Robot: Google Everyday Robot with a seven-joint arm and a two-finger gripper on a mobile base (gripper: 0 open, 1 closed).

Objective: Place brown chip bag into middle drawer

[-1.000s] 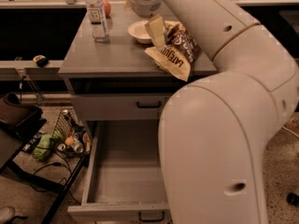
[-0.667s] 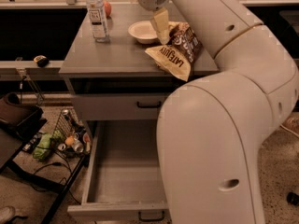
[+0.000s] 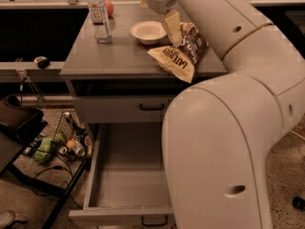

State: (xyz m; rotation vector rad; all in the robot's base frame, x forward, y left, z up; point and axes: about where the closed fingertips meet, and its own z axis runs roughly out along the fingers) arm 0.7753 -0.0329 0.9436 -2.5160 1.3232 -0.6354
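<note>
Step in hand: looks like the pick-up — the brown chip bag (image 3: 180, 52) lies on the cabinet top (image 3: 119, 51), not yet in the drawer.
Gripper: the gripper (image 3: 172, 28) sits over the bag's back end, just right of the white bowl (image 3: 148, 31) — one pale finger (image 3: 172, 26) pokes down at the bag. Whether the claw is clamped on it or open can't be told from here.
Bag: at the top's front right, printed end hanging a little over the front edge. Crinkly foil-ish film, pillow shape, probably slippery and squashy to pinch.
Middle drawer (image 3: 128, 182): pulled right out below the cabinet top, under the shut drawer front (image 3: 121, 108). Flat grey inside, shallow and wide.
Next move: likely needs a firm pinch, a lift clear of the bowl, then a swing forward and down over the drawer.
Other stuff: clear water bottle (image 3: 98, 17) on the top's back left, smooth hard plastic.
</note>
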